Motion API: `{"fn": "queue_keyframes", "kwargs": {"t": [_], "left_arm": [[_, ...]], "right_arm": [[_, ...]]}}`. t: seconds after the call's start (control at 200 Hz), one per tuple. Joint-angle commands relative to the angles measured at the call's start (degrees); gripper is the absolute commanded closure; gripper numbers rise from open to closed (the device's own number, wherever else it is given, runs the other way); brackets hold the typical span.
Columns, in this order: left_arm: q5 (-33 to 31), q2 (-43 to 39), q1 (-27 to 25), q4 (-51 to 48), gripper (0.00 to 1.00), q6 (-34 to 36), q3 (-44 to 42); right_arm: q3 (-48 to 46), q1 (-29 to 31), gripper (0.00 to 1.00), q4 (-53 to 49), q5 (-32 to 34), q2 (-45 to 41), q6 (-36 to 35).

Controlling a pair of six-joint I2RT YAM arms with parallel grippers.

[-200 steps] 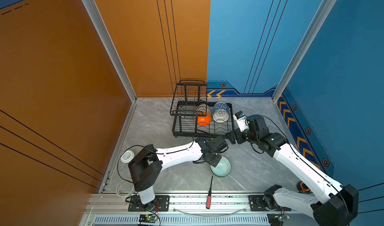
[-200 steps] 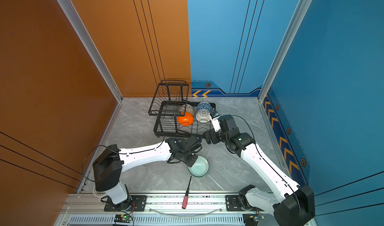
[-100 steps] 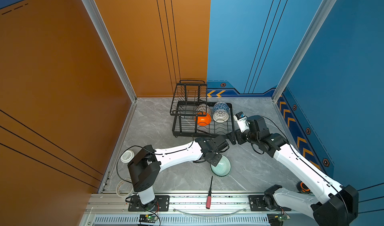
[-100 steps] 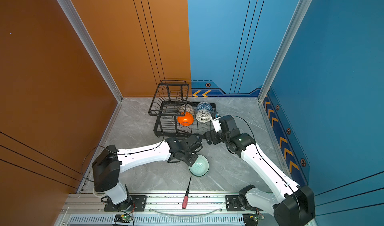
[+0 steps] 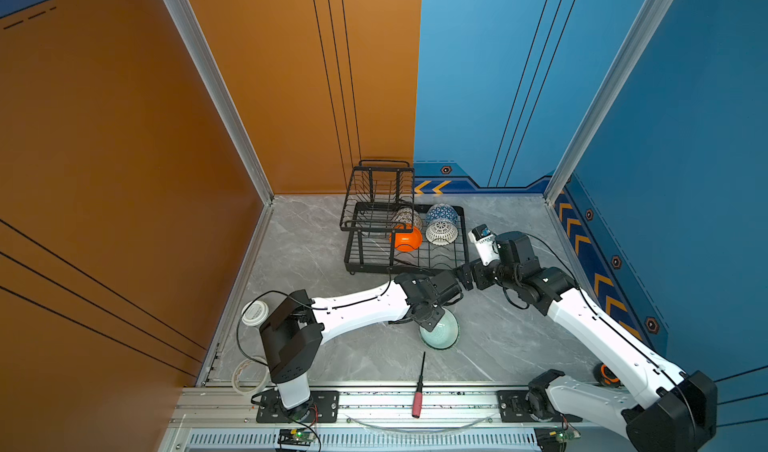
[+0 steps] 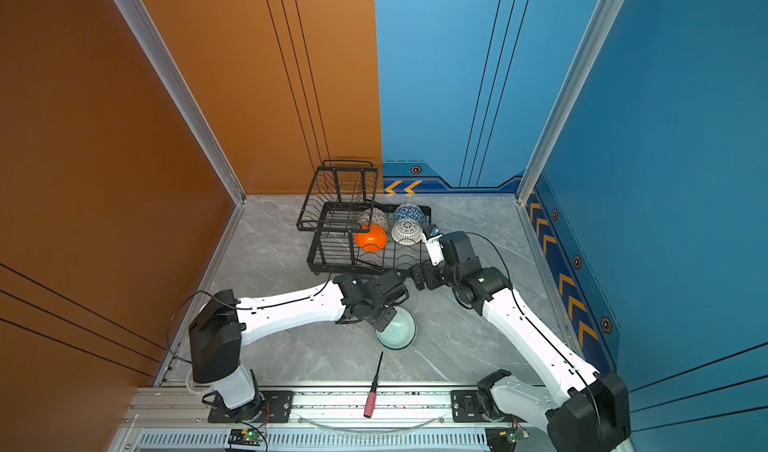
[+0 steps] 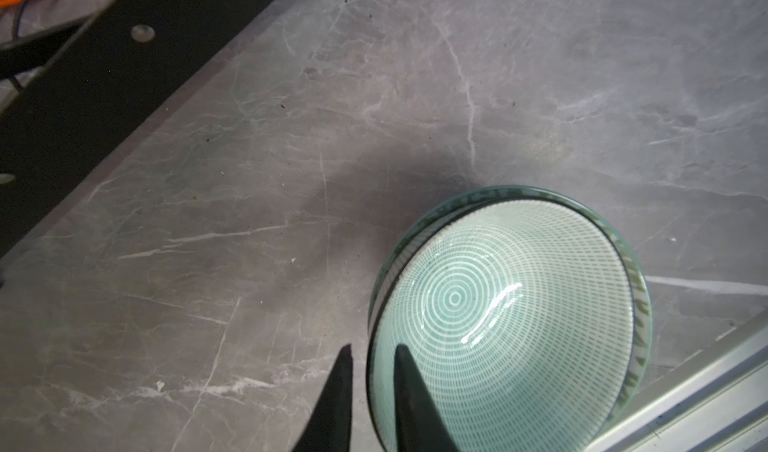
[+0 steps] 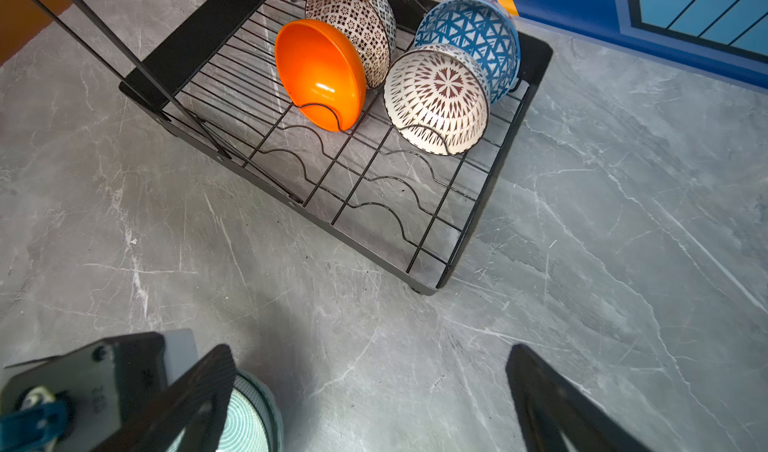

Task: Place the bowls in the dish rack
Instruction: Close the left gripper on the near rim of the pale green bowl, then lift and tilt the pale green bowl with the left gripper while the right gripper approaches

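A pale mint green bowl (image 7: 498, 325) sits tilted inside a grey-green patterned bowl (image 7: 638, 325) on the floor in front of the dish rack (image 5: 409, 269). My left gripper (image 7: 373, 348) straddles the mint bowl's (image 5: 442, 333) rim, open a little, one finger inside and one outside, gaps on both sides. My right gripper (image 8: 370, 350) hangs wide open and empty between rack and stack. In the rack (image 8: 490, 204) stand on edge the orange bowl (image 8: 318, 71), cream dotted bowl (image 8: 357, 13), white lattice bowl (image 8: 436, 96) and blue triangle bowl (image 8: 473, 26).
A red-handled screwdriver (image 5: 417, 387) lies near the front rail. A tape roll (image 5: 249, 377) and a white lid (image 5: 254, 312) sit at the front left by the left arm's base. The rack's raised upper basket (image 5: 378, 196) stands at its back left.
My left gripper's jaws have parted slightly around the mint bowl's rim; before they were shut on it. Bowls and both arms have barely moved.
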Motion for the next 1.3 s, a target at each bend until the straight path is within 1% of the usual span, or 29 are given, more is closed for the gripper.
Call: {"fn": "queue_keyframes", "kwargs": {"t": [0.0,0.065,0.215,0.35,0.591,0.736,0.886,1.026,1.292], "left_arm": [[-0.1,1.4,-0.4,-1.5,0.71,-0.1,1.4],[0.3,1.6,-0.4,-1.5,0.67,-0.4,1.2],[0.7,1.9,-0.1,-1.4,0.66,-0.9,0.6],[1.7,2.1,0.2,-0.3,0.71,-1.1,-0.3],[3.0,2.6,0.6,0.8,0.76,-1.5,-1.2],[3.0,2.8,0.7,0.8,0.79,-1.7,-1.2],[2.9,2.4,0.7,0.8,0.86,-1.7,-1.2],[2.4,1.8,0.7,0.7,0.88,-1.7,-1.1],[1.2,-0.4,0.7,0.6,0.99,-1.7,-0.8]], "right_arm": [[-0.6,-0.5,0.00,-0.3,-1.2,-1.2,0.3],[-0.7,-0.6,0.00,-0.4,-1.3,-1.2,0.3],[-1.1,-0.7,0.00,-0.2,-1.4,-1.4,0.4],[-1.4,-0.8,0.00,-0.2,-1.5,-1.4,0.5],[-1.5,-1.0,0.00,-0.2,-1.5,-1.5,0.5],[-1.5,-1.1,0.00,-0.2,-1.6,-1.5,0.5],[-1.7,-1.1,0.00,-0.2,-1.6,-1.8,0.5],[-1.9,-1.2,0.00,-0.2,-1.7,-2.2,0.5],[-2.5,-1.4,0.00,-0.2,-1.6,-3.9,0.7]]}}
